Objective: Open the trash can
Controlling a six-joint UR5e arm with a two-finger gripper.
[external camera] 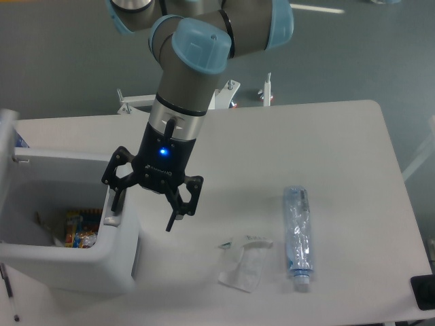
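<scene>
Nearest the camera, at the lower left of the table [326,136], stands the trash can [119,261], a white boxy bin with rounded corners. Its interior is exposed: colourful wrappers [80,227] and other refuse are visible at the bottom. The lid [8,146] stands raised at the far left edge of the bin and appears blurred, which suggests it is swinging on its hinge. To the right, well apart from the bin, a crumpled white wrapper [243,263] lies on the table, and beside it a crushed clear plastic bottle [297,238] lies lengthwise; neither is involved in this operation. Above the bin's right rim hangs the gripper [143,212], jaws spread wide and holding nothing. One finger [114,197] sits over the rim where the push tab [110,219] is located; the other hangs over bare table beside the bin. This placement is consistent with pressing the tab downward with a single fingertip rather than grasping anything, hence the wide setting. Whether the fingertip is in contact with the tab cannot be determined from this view. With the interior exposed, the opening step is judged essentially complete. Behind, the arm [194,61] rises toward the top of the view, against the grey floor [68,61].
</scene>
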